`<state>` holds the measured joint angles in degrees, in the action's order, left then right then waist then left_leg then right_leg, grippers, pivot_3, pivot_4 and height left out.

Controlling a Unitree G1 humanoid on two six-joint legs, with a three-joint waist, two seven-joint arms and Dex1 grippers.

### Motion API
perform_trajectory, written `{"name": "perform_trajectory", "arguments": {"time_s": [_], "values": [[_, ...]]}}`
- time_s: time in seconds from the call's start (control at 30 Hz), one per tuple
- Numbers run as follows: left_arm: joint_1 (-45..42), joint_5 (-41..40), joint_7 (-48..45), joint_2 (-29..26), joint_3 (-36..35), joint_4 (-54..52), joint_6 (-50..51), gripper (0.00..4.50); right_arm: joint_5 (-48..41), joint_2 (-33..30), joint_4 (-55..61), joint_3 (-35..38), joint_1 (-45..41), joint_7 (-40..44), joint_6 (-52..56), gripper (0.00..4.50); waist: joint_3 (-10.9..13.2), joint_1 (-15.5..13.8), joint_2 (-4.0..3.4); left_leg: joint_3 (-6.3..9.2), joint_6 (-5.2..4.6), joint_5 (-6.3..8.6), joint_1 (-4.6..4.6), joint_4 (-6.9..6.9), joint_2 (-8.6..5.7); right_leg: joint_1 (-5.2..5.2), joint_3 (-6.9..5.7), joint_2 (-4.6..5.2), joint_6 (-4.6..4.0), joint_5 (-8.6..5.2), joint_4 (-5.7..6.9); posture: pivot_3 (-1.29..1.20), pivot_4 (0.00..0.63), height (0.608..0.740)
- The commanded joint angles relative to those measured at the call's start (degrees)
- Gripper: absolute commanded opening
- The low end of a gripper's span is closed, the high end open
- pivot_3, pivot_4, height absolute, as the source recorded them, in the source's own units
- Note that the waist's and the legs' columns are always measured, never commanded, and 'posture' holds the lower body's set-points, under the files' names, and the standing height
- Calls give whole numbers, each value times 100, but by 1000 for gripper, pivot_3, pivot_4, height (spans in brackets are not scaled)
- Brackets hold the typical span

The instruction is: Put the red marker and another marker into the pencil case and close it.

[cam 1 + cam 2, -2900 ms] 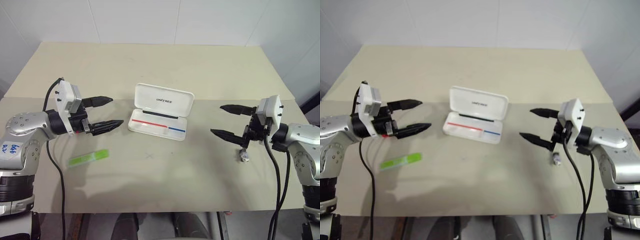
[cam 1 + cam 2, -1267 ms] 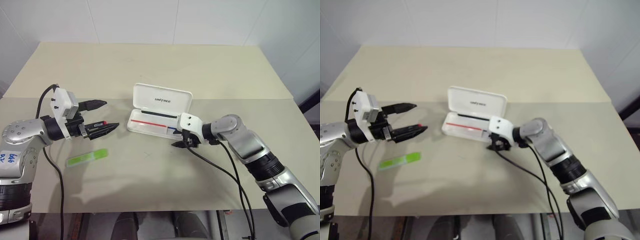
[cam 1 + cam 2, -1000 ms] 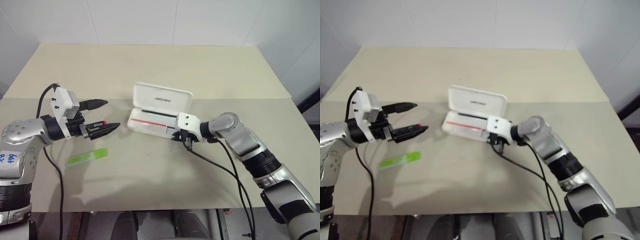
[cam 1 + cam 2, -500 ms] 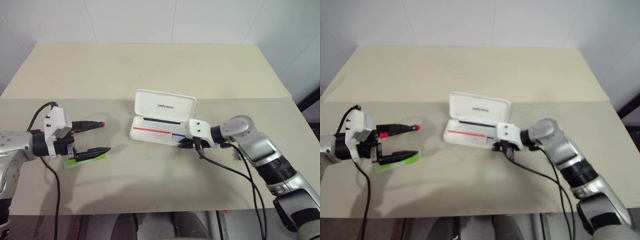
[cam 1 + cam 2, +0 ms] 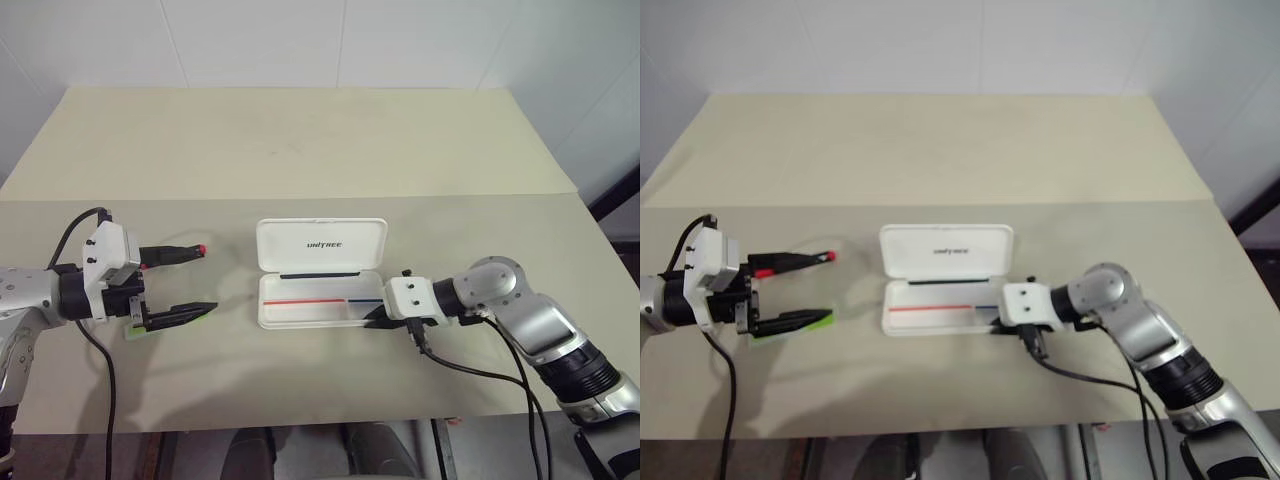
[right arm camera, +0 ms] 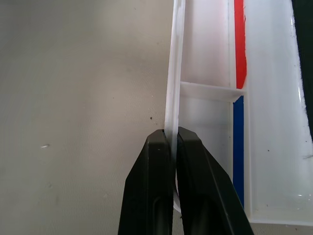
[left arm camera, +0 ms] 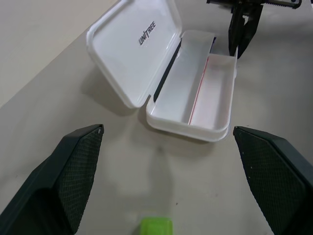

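Observation:
The white pencil case (image 5: 320,243) lies open mid-table with its lid, printed UNITREE, tipped back. My right gripper (image 6: 169,133) is shut on the front wall of the case's base (image 6: 172,88), near its right end. On the left, my left gripper (image 5: 206,278) stands open, its fingers level just above the table. The red marker (image 5: 202,249) shows its red tip past the upper finger, and most of the rest of it is hidden. The light-green marker (image 5: 818,319) lies under the lower finger, with one end visible in the left wrist view (image 7: 156,227).
The beige table (image 5: 320,140) has a seam running across it behind the case, and its front edge lies close below both arms. Black cables (image 5: 470,368) trail from both wrists over the table front. A white wall rises behind.
My right gripper has drawn the case toward the front edge and turned it square. My left gripper has drawn back and sunk over the green marker. The head camera has hardly moved.

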<state>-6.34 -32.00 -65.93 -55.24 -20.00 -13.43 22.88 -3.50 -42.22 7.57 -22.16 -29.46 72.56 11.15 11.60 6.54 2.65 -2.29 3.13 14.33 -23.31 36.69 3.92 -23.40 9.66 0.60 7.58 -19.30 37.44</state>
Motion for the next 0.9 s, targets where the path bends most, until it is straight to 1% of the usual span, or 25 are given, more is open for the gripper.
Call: {"name": "perform_trajectory", "arguments": {"time_s": [0.03, 0.2, 0.27, 0.3, 0.4, 0.53, 0.77, 0.9], "values": [[-50, -107, 11, -144, -179, -239, 67, 4500, 139, 165, 97, -59, -33, -159, -114, 38, -1, 9, 1, 0, 0, 0, 2, 0, 0, 0, 0, -1, 0, 0, 1, 0, 150, 740], [-125, -116, 15, -209, -229, -211, 135, 4500, 198, 279, 220, -111, 33, -123, 121, 38, -5, 86, 8, 1, -1, -3, 10, 4, 2, 5, 0, -3, -3, 1, 8, 0, 150, 740], [-166, -113, 6, -246, -224, -173, 139, 4500, 221, 299, 278, -128, 66, -121, 222, 603, -5, 112, 8, 2, -1, -3, 10, 6, 2, 5, 0, -3, -3, 1, 10, 0, 150, 740], [-206, -98, -3, -265, -207, -138, 129, 4500, 242, 323, 282, -129, 65, -145, 224, 805, -5, 115, 8, 2, -1, -3, 10, 6, 2, 5, 0, -3, -3, 1, 10, 0, 150, 740], [-383, -75, -6, -293, -130, -59, 132, 4500, 269, 445, 267, -37, 41, -322, 103, 1835, -5, 118, 8, 3, -1, -3, 8, 3, 2, 4, -1, -3, -4, 0, 9, 0, 150, 740], [-504, -47, -24, -285, -63, -2, 128, 4500, 187, 463, 273, 59, -6, -320, 28, 1835, -5, 118, 8, 2, 0, -3, 7, -2, 2, 2, -1, -3, -4, -1, 9, 0, 150, 740], [-582, -2, -53, -262, 12, 73, 75, 4500, -361, 234, 434, 379, -26, 105, -115, 1835, -5, 106, 8, 2, 0, -3, 6, -4, 1, 3, -2, -2, -3, -1, 6, 0, 150, 740], [-482, 51, -92, -325, -82, 123, 45, 4500, -677, 125, 260, 732, -178, 219, -177, 1835, -4, 110, 8, 2, 0, -3, 6, -4, 1, 3, -2, -2, -3, -1, 7, 0, 150, 740]]}}
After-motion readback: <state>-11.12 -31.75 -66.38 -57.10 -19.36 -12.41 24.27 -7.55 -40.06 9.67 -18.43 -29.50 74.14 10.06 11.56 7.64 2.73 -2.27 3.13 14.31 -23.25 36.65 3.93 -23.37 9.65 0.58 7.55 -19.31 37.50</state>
